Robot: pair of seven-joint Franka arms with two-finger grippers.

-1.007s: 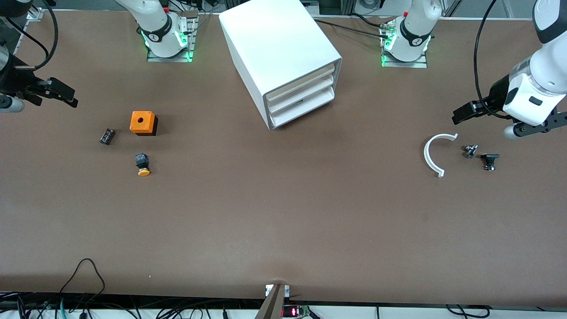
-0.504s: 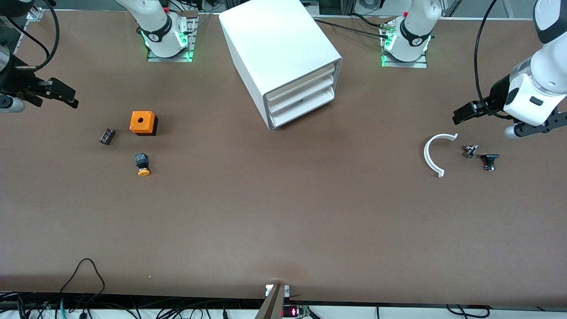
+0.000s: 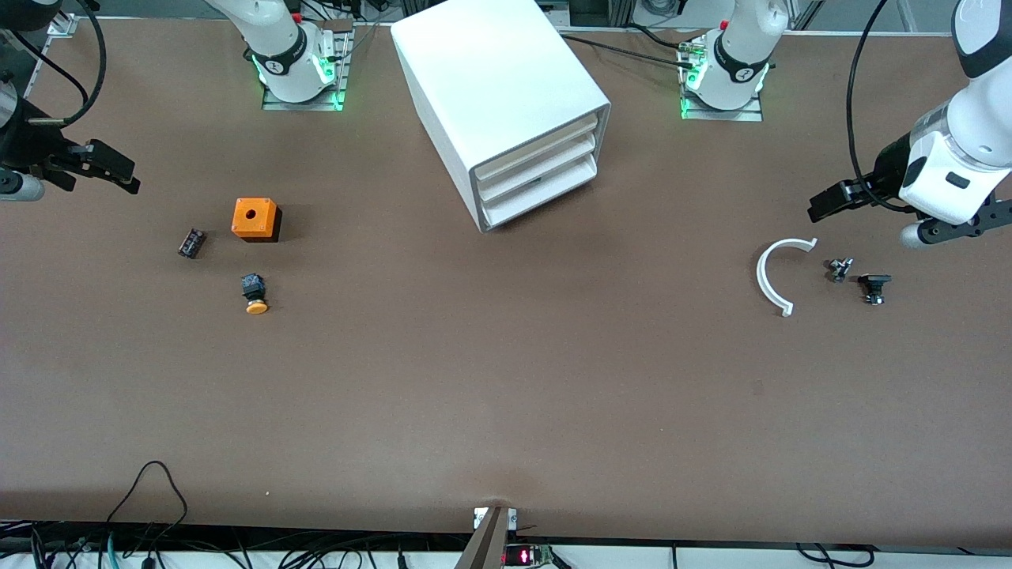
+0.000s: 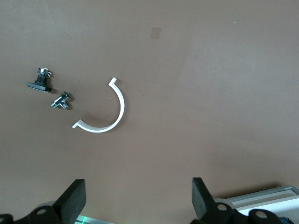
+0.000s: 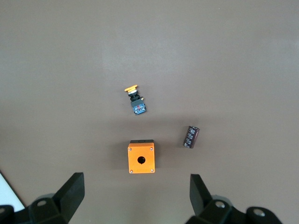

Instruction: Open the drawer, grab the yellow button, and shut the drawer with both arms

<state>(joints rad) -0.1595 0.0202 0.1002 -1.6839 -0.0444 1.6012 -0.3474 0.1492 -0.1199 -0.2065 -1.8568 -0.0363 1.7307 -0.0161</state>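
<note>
The white drawer cabinet [image 3: 506,95] stands at the table's robot edge between the two arm bases, with all three drawers [image 3: 538,178] shut. The button [image 3: 254,295], black with an orange-yellow cap, lies on the table toward the right arm's end, nearer the front camera than the orange cube [image 3: 254,219]. It also shows in the right wrist view [image 5: 135,100]. My right gripper [image 3: 118,172] [image 5: 135,198] hangs open and empty over that end of the table. My left gripper [image 3: 822,204] [image 4: 135,200] hangs open and empty over the left arm's end.
A small black part [image 3: 190,243] lies beside the orange cube [image 5: 141,157]. A white curved strip [image 3: 779,276] [image 4: 105,116] and two small dark parts [image 3: 839,269] [image 3: 874,286] lie under the left gripper. Cables run along the table's front edge [image 3: 150,490].
</note>
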